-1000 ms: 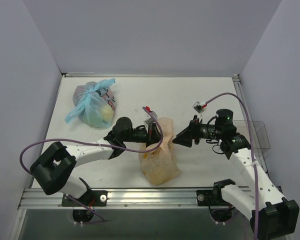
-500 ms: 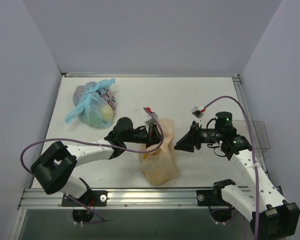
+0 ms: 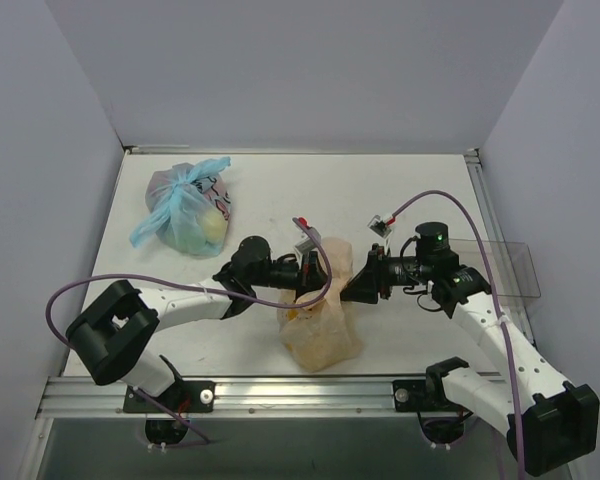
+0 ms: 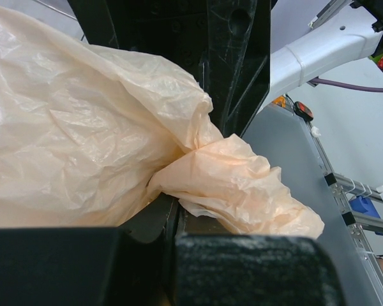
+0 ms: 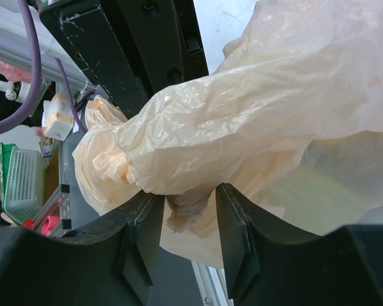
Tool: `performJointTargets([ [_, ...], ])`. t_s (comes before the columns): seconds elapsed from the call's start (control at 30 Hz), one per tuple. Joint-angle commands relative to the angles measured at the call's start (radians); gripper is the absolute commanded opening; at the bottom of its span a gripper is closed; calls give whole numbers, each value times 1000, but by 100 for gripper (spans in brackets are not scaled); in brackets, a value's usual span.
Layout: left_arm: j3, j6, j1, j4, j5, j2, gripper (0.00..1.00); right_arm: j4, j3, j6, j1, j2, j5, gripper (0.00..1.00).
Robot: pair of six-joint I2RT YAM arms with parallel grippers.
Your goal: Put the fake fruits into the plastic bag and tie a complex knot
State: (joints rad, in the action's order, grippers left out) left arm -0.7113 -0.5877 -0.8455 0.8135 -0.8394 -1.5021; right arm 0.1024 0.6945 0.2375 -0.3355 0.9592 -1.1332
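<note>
The peach-orange plastic bag (image 3: 322, 325) stands near the table's front middle, its top pulled up between both grippers. A yellow fruit (image 3: 296, 312) shows faintly through it; a pale yellow-green one shows in the right wrist view (image 5: 325, 191). My left gripper (image 3: 310, 272) is shut on a fold of the bag's upper plastic (image 4: 83, 127), with a crumpled tail (image 4: 242, 185) hanging past the jaws. My right gripper (image 3: 352, 283) is open, its fingers on either side of a twisted bunch (image 5: 190, 207) of the bag's top, not closed on it. I cannot tell whether that bunch is a finished knot.
A clear bag with light-blue tied handles (image 3: 185, 212) and a yellow-green fruit inside lies at the back left. A clear plastic box (image 3: 508, 268) sits at the right edge. A metal rail (image 3: 300, 392) runs along the table's front edge.
My right gripper has moved left up to the bag's top, and its open fingers now straddle the twisted plastic. My left gripper has kept its hold and barely moved.
</note>
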Motion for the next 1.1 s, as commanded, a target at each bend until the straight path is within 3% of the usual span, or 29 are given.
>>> performJointTargets([
  [0.0,-37,2,0,46,-4,11,0,-37,-6,-1,0,-11,-16,38],
  [0.4,-31,8,6,47,-9,17,0,200,42,-176,84,-31,-83,41],
  [0.63,-42,11,2,46,-9,6,0,195,46,-173,73,-4,-105,42],
  [0.93,-54,11,-10,50,-12,-6,0,62,49,-75,47,35,-82,41],
  [1.07,-48,11,-12,53,-9,-1,0,31,48,-55,29,39,-79,31],
])
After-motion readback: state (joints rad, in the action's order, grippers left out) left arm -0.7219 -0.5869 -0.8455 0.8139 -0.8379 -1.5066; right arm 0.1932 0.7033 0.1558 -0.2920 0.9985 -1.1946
